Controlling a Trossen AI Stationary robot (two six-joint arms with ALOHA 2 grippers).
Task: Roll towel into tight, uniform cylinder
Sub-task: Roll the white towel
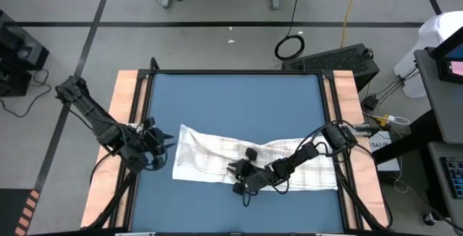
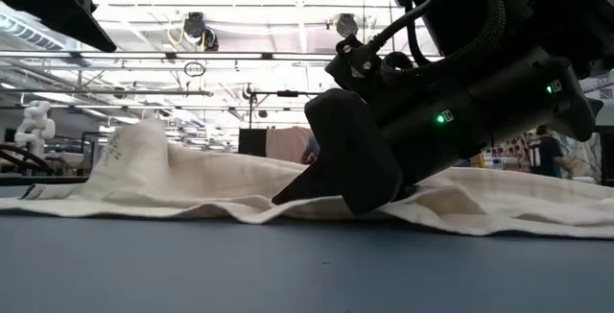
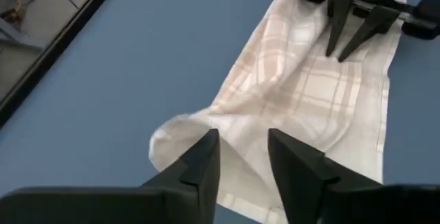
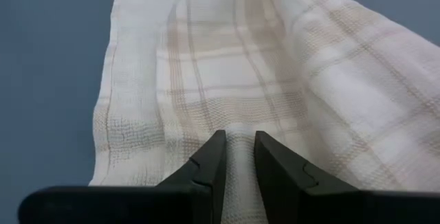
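Note:
The white checked towel (image 1: 217, 153) lies stretched out left to right across the near half of the blue mat (image 1: 231, 98), rumpled along its length. Its left end (image 2: 134, 155) stands up in a hump. My right gripper (image 1: 240, 172) is at the towel's middle, shut on it. My left gripper (image 1: 165, 143) hovers just off the towel's left end, fingers open (image 3: 244, 148). That end shows beyond and below the fingers, and nothing is between them. My right gripper pinches a small raised fold of the towel (image 4: 238, 141) between its two fingertips, about the middle of the towel's length. The fingers come slanting down from the table's right, along the towel. The rest of the towel lies slack on the mat.
Wooden table strips (image 1: 126, 120) flank the mat on both sides. Bare mat lies beyond the towel toward the far edge. A black case (image 1: 336, 61) and cables sit off the table at the far right.

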